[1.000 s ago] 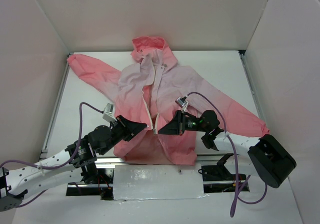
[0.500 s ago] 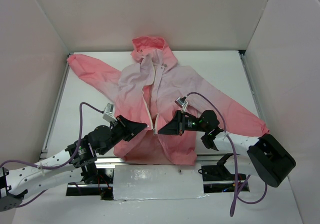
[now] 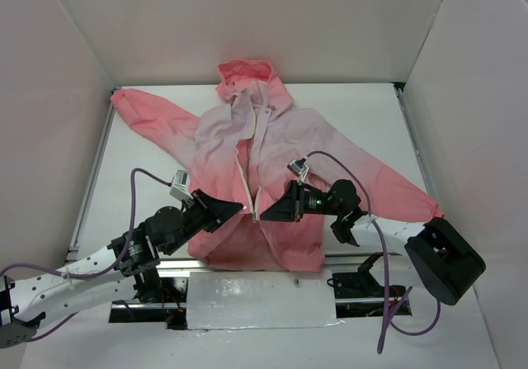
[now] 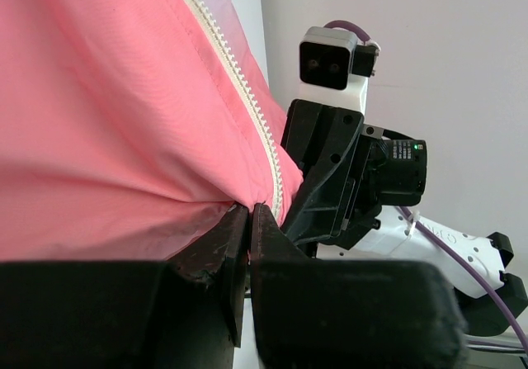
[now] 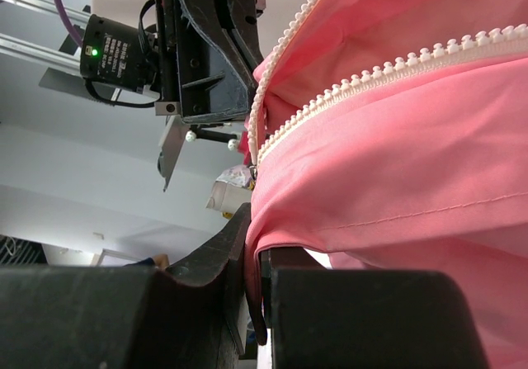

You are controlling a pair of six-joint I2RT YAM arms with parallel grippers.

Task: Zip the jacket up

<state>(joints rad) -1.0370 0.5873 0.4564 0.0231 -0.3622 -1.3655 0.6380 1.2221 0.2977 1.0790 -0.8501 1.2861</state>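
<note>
My left gripper [image 4: 249,220] has its two fingers pressed close together; they pinch a thin fold of the jacket [image 3: 219,142] right by the low end of the white zipper [image 4: 246,109]. My right gripper [image 5: 254,249] is squeezed the same way, with pink cloth tucked between its fingers just under a row of zipper teeth. In the right wrist view I see two rows of teeth, apart on the right side and coming together close to my left gripper across from it. From above, the two grippers point at each other, tip near tip, low on the front of the jacket with only a small gap between them (I cannot tell from up there how far the zipper is joined).

The jacket lies spread on the white counter [image 3: 363,109]; it is pink at the bottom and on the arms, and pale lilac across the chest. Its hood [image 3: 246,73] is at the far side, by the back wall [image 3: 247,22]. One sleeve [image 3: 153,109] reaches to the far left corner; the other sleeve [image 3: 388,189] runs down to the right, near my right arm. The bottom hem lies at the near edge of the counter, just beside the arm bases.
</note>
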